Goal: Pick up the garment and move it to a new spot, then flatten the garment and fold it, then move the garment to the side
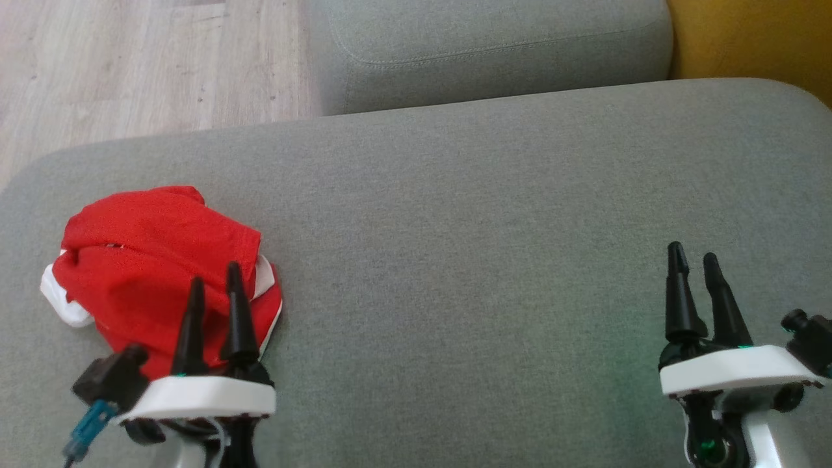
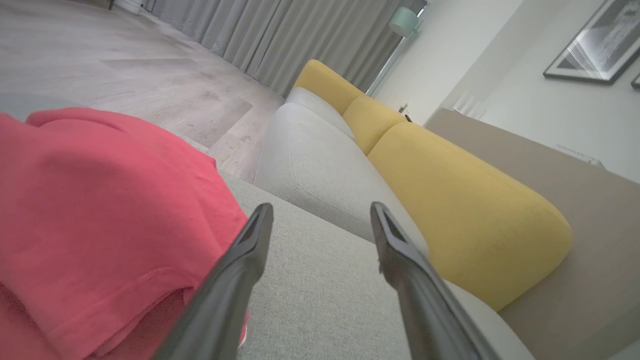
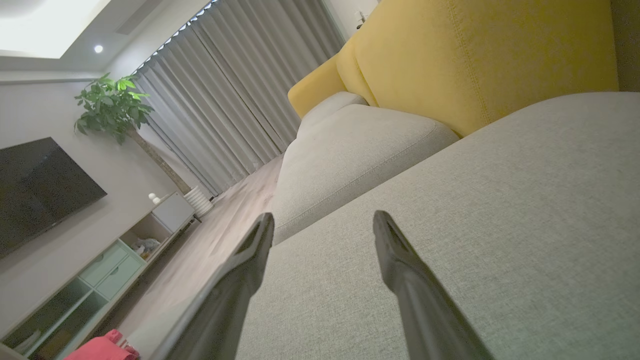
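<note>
Found garment (image 1: 156, 260) bunched in a red heap at left of head view, on grey sofa cushion (image 1: 468, 260). Judged task barely begun: neither flattened nor folded, all steps left. Saw no clear long axis: lump slightly wider than tall, white trim at left and right edges. Noted left tool (image 1: 214, 273) over the heap, spread apart, gripping nothing. Noted right tool (image 1: 693, 251) at lower right, spread apart, empty.

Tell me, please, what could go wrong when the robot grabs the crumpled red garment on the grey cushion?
The crumpled red garment with white trim is bunched, so the open left gripper may pinch several layers.
It lies near the left edge of the grey fabric cushion; a nudge could slide it toward the wooden floor.
</note>
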`<state>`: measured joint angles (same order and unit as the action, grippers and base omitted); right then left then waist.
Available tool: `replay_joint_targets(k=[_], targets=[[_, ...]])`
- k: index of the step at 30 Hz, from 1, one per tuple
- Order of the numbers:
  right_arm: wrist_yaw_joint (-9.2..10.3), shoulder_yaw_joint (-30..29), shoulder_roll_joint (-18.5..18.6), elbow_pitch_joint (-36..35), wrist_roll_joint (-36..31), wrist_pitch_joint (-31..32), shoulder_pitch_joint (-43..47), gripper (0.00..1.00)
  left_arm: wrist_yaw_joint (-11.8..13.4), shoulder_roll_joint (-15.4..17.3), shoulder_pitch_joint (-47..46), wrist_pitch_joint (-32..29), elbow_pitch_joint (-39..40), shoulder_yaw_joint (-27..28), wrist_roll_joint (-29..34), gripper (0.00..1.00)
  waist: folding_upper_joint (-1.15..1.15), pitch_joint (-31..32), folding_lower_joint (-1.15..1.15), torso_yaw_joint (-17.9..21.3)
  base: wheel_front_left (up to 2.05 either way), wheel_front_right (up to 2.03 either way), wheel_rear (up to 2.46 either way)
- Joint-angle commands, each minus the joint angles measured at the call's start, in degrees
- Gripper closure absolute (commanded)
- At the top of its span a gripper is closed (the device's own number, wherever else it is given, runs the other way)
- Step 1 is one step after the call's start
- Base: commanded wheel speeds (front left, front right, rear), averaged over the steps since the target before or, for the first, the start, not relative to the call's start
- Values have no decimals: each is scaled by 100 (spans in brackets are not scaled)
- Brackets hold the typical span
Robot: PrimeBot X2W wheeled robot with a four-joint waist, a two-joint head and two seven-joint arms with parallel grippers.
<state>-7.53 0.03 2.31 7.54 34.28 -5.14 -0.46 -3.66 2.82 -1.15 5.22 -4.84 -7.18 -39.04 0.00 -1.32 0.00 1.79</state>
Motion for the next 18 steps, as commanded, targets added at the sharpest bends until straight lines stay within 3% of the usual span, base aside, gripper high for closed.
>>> replay_joint_targets(k=[1, 18], targets=[[2, 111, 40, -242, -138, -75, -250, 0, 19, 75, -324, 71, 207, 75, 132, 0, 0, 0, 0, 0, 0, 0, 0], [3, 290, 45, -361, -1644, -362, -261, 0, 599, 437, -503, 357, 74, -703, 1453, 0, 0, -30, 0, 18, 0, 0, 0]])
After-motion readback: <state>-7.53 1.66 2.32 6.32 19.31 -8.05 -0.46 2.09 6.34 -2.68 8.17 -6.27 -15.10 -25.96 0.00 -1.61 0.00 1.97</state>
